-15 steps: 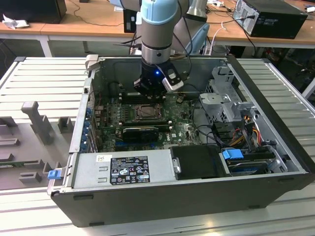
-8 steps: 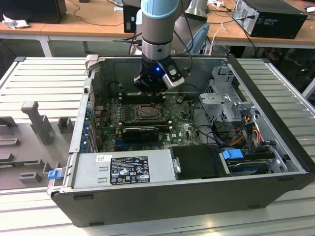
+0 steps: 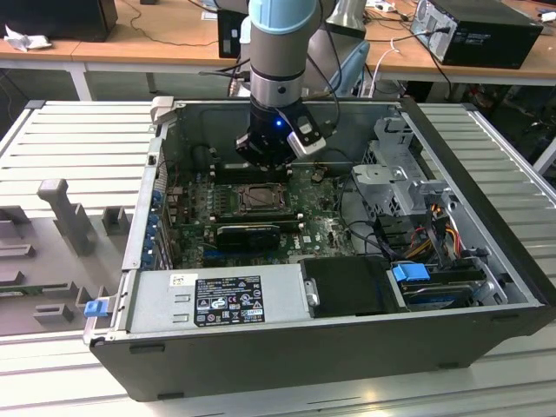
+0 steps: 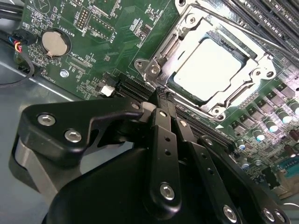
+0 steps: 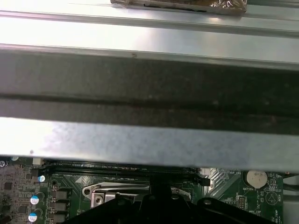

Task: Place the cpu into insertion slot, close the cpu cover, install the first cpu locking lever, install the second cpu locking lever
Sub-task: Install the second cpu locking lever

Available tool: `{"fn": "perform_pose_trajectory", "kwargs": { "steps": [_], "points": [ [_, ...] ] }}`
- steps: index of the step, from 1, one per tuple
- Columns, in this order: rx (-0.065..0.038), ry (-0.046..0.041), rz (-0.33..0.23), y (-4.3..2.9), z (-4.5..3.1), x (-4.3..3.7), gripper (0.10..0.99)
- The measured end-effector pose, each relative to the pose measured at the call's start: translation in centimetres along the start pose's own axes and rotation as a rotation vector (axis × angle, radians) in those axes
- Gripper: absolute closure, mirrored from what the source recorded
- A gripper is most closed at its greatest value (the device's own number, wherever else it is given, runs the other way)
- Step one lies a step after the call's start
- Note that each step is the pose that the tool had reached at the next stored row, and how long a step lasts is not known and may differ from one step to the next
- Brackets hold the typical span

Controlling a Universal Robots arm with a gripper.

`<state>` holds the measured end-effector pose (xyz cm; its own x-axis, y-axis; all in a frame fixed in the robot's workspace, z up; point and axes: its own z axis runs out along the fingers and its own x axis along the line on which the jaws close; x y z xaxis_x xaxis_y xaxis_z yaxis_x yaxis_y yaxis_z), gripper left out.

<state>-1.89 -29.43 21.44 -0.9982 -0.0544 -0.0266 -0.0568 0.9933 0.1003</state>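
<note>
Right up close in the second wrist view, the black two-fingered claw (image 4: pixel 161 93) is narrow, its tips pinched together with nothing between them, and it hangs just above the green motherboard (image 4: pixel 107 37) at the socket's corner. Just beyond the tips lies the small flat pale square cpu (image 4: pixel 210 70), already seated in the square silver-rimmed insertion slot (image 4: pixel 154 70). The thin silver windowed cpu cover (image 4: pixel 187 28) looks to be lying down around it, so by my reading placing and closing are done and we're at the locking levers. I can't tell whether either lever is latched. Any lever work here calls for a fine, low approach: the rods are thin, they hug the frame, and capacitors and dark slots crowd in beside them. A round silver coin battery (image 4: pixel 55 41) sits further across the board. Pulling out to the exterior view, the claw (image 3: pixel 265 161) hovers just behind the insertion slot (image 3: pixel 259 198), with a long black ribbed card (image 3: pixel 248 234) in front and a grey boxy power supply (image 3: pixel 217 295) nearest the camera. The open dark metal computer case (image 3: pixel 486 217) rests on a ribbed silver counter (image 3: pixel 78 139). Farthest back run wooden desks (image 3: pixel 156 30) carrying cables and a black tower computer (image 3: pixel 478 30).
</note>
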Motion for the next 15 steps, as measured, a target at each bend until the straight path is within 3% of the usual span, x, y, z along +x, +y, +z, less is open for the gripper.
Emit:
{"fn": "perform_pose_trajectory", "kwargs": {
  "steps": [4,6,10,15],
  "points": [
    [0.000,0.0001,0.000,-0.20,-0.02,0.01,0.980],
    [0.000,0.0000,0.000,-0.69,-0.07,0.04,0.980],
    [0.000,0.0000,0.000,-0.73,-0.34,0.04,0.980],
    [0.000,0.0000,0.000,-0.64,-1.28,0.01,0.980]
  ]
}}
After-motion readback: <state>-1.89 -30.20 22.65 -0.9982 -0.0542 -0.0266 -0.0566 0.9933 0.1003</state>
